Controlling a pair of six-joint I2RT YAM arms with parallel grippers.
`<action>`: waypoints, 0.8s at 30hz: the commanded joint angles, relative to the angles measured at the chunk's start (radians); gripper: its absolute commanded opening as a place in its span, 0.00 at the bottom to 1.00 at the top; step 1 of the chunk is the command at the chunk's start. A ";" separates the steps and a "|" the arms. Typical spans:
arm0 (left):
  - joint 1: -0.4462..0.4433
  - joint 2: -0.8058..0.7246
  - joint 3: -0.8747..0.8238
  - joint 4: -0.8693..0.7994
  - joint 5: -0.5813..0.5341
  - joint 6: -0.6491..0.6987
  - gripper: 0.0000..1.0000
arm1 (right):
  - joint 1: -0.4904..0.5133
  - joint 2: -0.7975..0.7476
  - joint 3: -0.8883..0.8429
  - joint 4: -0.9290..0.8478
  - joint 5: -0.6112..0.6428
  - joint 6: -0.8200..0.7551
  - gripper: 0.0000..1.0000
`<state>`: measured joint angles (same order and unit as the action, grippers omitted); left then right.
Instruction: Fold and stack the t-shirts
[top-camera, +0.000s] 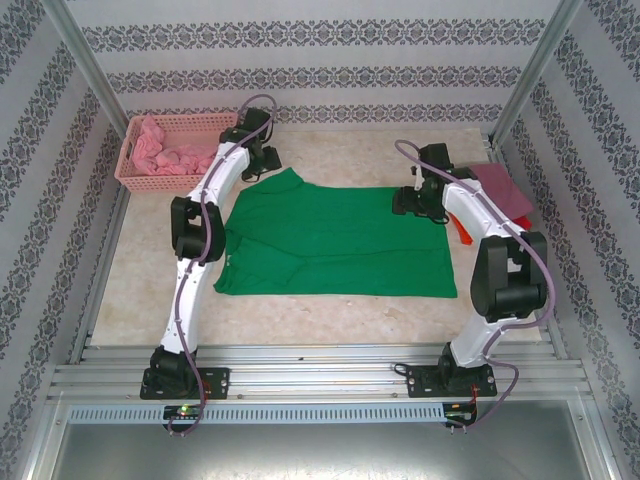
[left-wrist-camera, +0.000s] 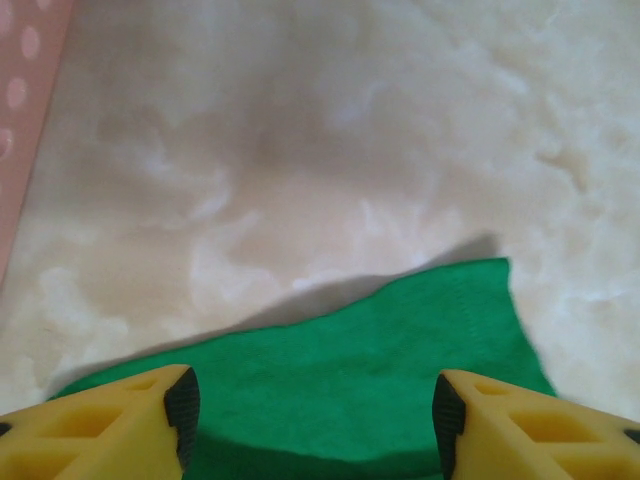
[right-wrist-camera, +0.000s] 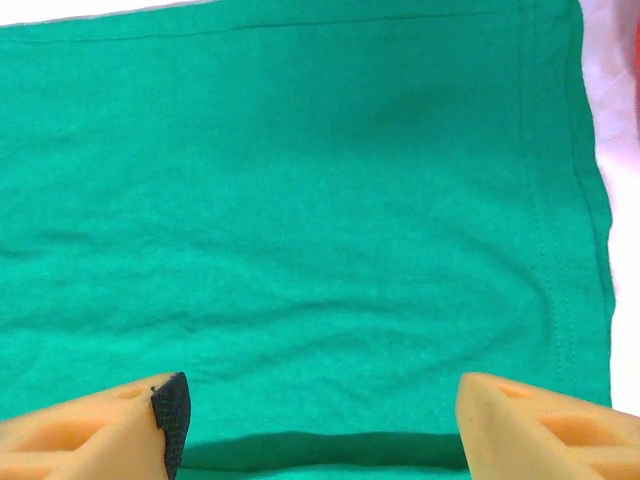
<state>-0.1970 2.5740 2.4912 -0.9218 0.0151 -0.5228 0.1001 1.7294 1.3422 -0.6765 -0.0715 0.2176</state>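
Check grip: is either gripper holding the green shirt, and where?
Nothing held. Left gripper open over the green shirt sleeve; right gripper open over its hem end.

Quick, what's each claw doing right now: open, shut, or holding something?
Left claw: open, over an edge of the green t-shirt, holding nothing.
Right claw: open, over the green t-shirt, holding nothing.

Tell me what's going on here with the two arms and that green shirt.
A green t-shirt lies flat on the table, partly folded. The left end effector is poised open over its far sleeve edge, and the right end effector is open over the hem end; neither grips the cloth. Pink t-shirts sit crumpled in the pink basket at the far left, and a mauve t-shirt lies at the right.
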 joint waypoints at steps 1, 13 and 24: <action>0.017 0.036 0.041 -0.098 0.007 0.149 0.63 | -0.006 -0.044 -0.026 0.004 -0.004 0.021 0.71; 0.035 0.139 0.115 -0.142 0.027 0.256 0.53 | -0.007 -0.062 -0.073 0.017 0.005 0.035 0.71; 0.040 0.166 0.109 -0.201 0.069 0.243 0.13 | -0.024 -0.043 -0.067 0.031 0.000 0.060 0.70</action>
<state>-0.1631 2.6984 2.5862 -1.0447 0.0525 -0.2909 0.0891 1.6951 1.2797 -0.6598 -0.0715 0.2462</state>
